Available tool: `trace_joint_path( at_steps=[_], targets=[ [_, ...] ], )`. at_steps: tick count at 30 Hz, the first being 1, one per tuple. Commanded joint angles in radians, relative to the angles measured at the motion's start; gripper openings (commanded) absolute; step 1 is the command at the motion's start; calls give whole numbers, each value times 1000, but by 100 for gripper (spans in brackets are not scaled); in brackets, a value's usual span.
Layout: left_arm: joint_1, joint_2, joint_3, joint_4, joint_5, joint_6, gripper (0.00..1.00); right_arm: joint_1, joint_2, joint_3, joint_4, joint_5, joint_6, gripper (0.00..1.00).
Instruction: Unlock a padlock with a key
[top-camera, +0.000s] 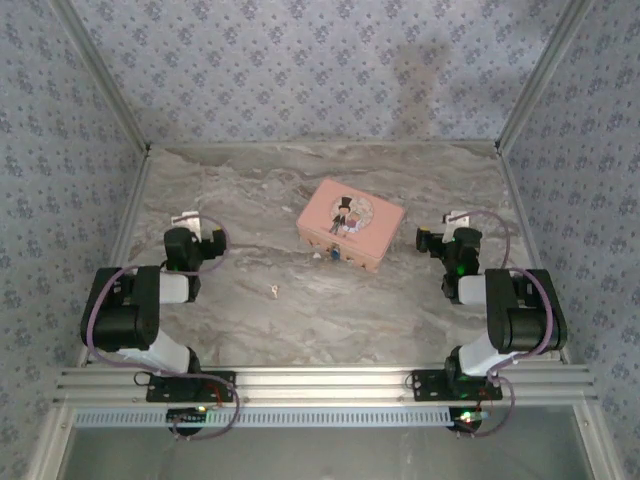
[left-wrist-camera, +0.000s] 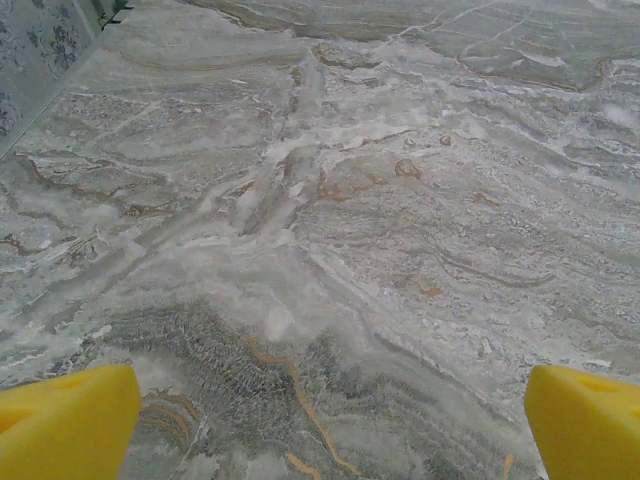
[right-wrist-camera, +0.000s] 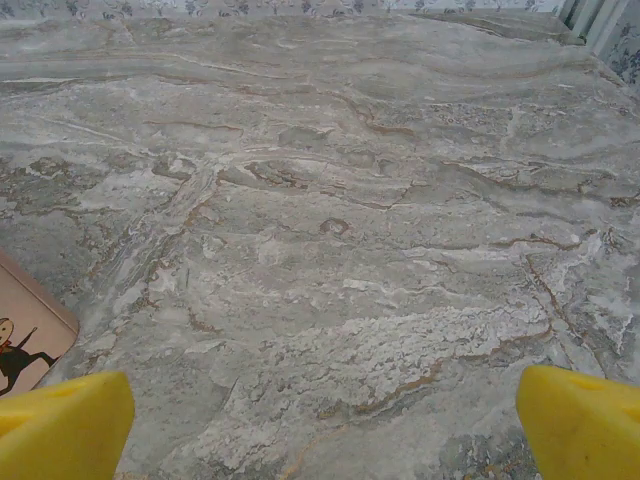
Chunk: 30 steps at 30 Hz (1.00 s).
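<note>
A tiny dark blue padlock (top-camera: 331, 254) hangs at the front face of a pink tin (top-camera: 351, 224) in the middle of the marble table. A tiny whitish key (top-camera: 272, 291) lies on the table in front of the tin, to its left. My left gripper (top-camera: 205, 240) rests at the left, well apart from the key. My right gripper (top-camera: 432, 240) rests at the right of the tin. Both are open: the yellow fingertips (left-wrist-camera: 65, 425) stand wide apart over bare marble, as do the right fingertips (right-wrist-camera: 585, 425).
The pink tin's corner (right-wrist-camera: 25, 335) shows at the left edge of the right wrist view. Patterned walls enclose the table (top-camera: 400, 300) on three sides. An aluminium rail (top-camera: 320, 380) runs along the near edge.
</note>
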Motion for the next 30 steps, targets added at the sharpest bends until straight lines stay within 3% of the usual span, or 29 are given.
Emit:
trace_joint_path(
  at_steps=[1,21,25,30],
  targets=[
    [-1,-16,23,1,17,12,98,-6,-1,26,-17,-8,-7,100],
    [1,-21,28,-3,20,9,98,2,-12,28,-28,25,-5,100],
    [1,-114,160,-310,1,2,98,14,-136,108,-268,97,10,100],
    [2,-244,248,-490,13,-66,98,4,-298,138,-454,96,136,100]
  ],
)
